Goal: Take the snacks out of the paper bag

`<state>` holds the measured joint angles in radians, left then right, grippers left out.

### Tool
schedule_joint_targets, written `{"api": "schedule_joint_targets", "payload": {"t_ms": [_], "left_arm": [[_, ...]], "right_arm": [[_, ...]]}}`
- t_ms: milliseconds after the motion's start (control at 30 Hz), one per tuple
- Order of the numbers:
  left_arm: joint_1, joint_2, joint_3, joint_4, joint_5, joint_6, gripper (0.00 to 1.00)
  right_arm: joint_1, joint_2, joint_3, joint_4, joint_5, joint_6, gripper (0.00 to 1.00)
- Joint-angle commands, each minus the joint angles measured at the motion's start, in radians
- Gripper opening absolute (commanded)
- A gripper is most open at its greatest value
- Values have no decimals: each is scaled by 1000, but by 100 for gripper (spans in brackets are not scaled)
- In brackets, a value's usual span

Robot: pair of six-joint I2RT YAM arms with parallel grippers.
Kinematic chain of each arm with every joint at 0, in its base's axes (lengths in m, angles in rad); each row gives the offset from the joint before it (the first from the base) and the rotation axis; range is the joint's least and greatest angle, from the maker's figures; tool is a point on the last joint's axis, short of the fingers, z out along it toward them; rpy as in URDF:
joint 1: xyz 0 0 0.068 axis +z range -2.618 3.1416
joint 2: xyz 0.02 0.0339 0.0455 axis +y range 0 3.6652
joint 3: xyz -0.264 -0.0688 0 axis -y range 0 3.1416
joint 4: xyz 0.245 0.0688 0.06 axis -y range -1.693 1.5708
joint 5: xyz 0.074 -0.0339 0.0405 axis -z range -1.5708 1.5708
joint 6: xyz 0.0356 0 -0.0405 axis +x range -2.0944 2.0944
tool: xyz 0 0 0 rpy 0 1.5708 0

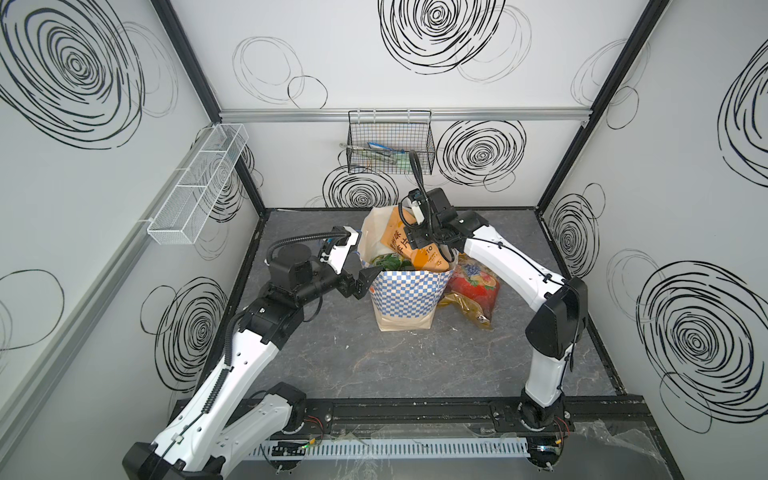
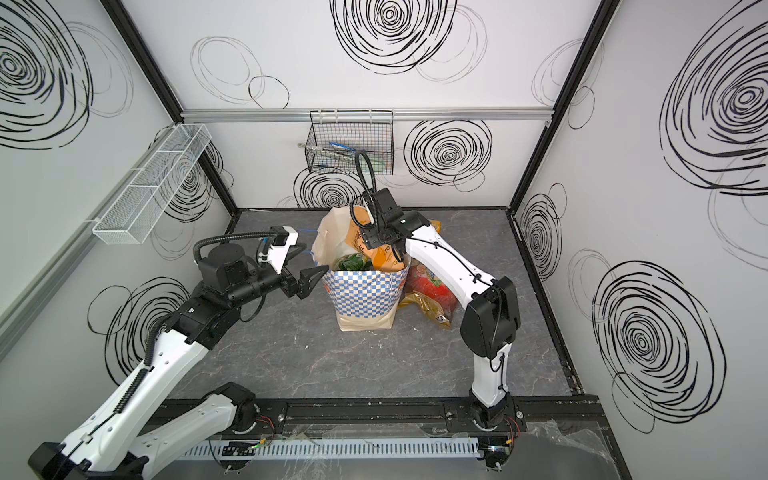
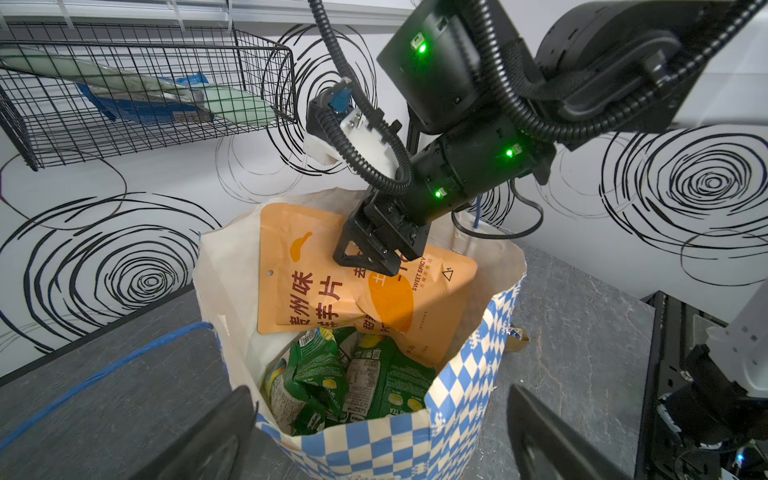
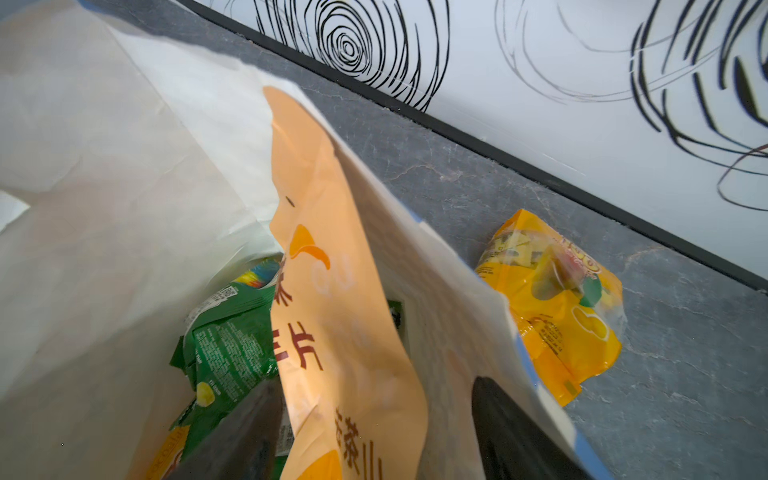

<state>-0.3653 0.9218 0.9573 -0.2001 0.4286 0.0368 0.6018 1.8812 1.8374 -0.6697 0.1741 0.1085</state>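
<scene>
The paper bag (image 1: 402, 299), cream with a blue-and-white checkered band, stands upright mid-table. An orange pouch with Chinese characters (image 1: 409, 247) (image 3: 316, 282) sticks out of its top, over green packets (image 3: 353, 374) lying deeper inside. My right gripper (image 1: 419, 245) (image 4: 374, 436) points down into the bag, open, a finger on either side of the pouch. My left gripper (image 1: 368, 280) (image 3: 380, 436) is open at the bag's left rim, its fingers (image 3: 208, 436) in the air with nothing between them. Outside the bag lie a red fruit pouch (image 1: 473, 282), a gold bag (image 1: 469, 311) and a yellow bag (image 4: 552, 303).
A black wire basket (image 1: 390, 143) with flat packets hangs on the back wall, and a white mesh shelf (image 1: 199, 187) on the left wall. The bag's blue cord handle (image 3: 104, 374) trails by the left gripper. The arms' black base rail (image 1: 415, 409) runs along the front edge.
</scene>
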Motion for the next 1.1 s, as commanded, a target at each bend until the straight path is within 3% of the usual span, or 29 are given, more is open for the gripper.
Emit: {"api": "schedule_joint_targets", "payload": {"t_ms": [0,100,300,367,833,1067], "left_arm": [[5,-15,7,57,6,2,96],[5,-14,6,56,5,4,96],[6,-10,11,51,18,4,96],[5,-6,14,48,19,3,96],[6,-9,14,53,51,-1,96],[6,-23,5,85,160,-6,96]], "right_arm": [[-7,26,6,-30,-71,14,68],[-9,40,30,-34,-82,15,52],[-5,41,125,-60,-131,16,7],[-2,27,142,-52,-163,16,1],[32,-110,171,77,-191,52,0],[42,-175,186,137,-217,89,0]]}}
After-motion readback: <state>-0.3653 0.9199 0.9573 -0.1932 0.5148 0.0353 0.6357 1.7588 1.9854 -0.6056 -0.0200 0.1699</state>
